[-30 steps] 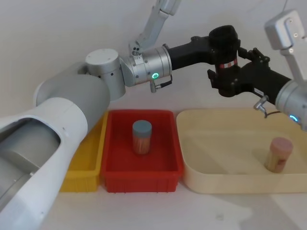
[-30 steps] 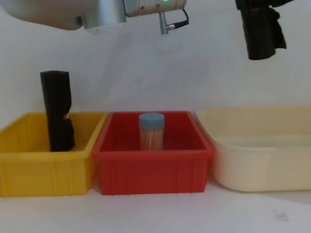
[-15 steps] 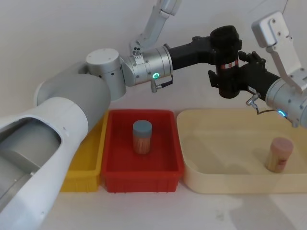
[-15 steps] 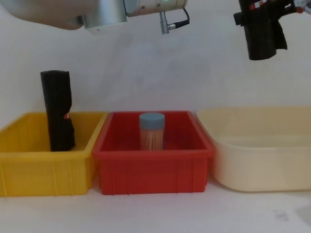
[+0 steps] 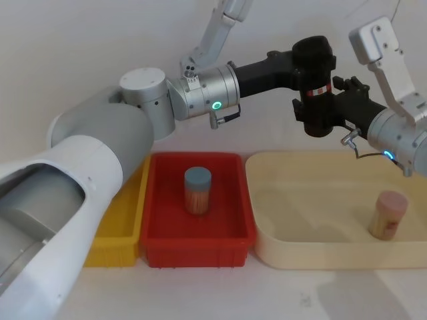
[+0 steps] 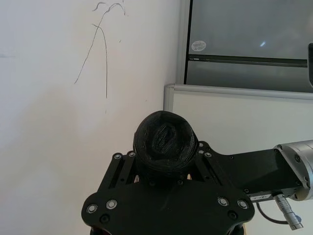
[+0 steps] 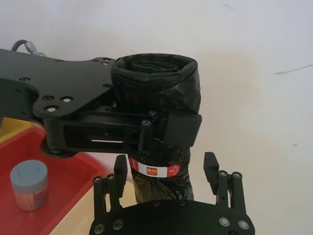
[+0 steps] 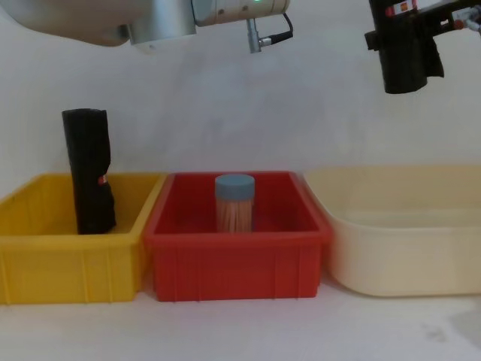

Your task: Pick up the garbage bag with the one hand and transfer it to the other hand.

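- Clamped tight around the upper part of the garbage bag (image 5: 315, 87), the jaws of the left gripper (image 5: 308, 63) are holding the black roll upright, high in the air above the near edge of the cream tray (image 5: 267, 247).
- Spread apart, the jaws of the right gripper (image 5: 327, 113) are sitting on either side of the roll's lower part, below its red-and-white label band; from the right wrist view its fingers (image 7: 120, 169) are standing just clear of the plastic, not pressing it.
- The green-ringed left arm is reaching in from the left, and the blue-ringed right arm is coming in from the right, so the two grippers are meeting at the roll.
- Down on the table, a twin black roll (image 8: 89, 171) is standing in the yellow bin (image 8: 45, 263).
- A blue-lidded jar (image 5: 197, 191) is standing in the red bin (image 5: 233, 247).
- A pink-lidded jar (image 5: 389, 215) is standing in the cream tray's right part.
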### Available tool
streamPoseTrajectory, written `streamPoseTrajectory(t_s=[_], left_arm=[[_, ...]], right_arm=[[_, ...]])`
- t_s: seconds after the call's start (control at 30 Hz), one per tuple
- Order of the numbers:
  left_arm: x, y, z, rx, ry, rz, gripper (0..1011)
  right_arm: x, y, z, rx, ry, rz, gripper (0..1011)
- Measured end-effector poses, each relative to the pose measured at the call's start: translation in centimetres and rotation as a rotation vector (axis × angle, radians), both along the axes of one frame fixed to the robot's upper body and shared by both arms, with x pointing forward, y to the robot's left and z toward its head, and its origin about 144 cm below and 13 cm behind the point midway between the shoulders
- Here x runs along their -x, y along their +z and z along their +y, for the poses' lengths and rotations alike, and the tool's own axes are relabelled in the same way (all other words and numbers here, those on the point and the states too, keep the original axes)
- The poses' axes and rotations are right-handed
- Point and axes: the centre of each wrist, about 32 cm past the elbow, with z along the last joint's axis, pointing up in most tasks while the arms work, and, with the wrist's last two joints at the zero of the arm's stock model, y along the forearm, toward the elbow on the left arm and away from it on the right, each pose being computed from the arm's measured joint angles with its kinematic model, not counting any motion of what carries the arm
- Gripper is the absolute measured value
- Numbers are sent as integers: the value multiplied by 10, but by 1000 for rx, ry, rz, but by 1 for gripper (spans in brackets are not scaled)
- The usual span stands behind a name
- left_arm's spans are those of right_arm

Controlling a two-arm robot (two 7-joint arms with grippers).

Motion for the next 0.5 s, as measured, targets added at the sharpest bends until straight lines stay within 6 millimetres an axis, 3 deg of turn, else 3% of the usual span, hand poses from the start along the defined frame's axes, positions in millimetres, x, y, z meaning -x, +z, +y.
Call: streamPoseTrajectory(t_s=[0.17, 0.5], left_arm=[[0, 0, 0, 0, 0, 0, 403], [0, 0, 0, 0, 0, 0, 403]], right_arm=[[-2, 0, 0, -4, -5, 9, 886], [-4, 0, 0, -9, -7, 18, 589]])
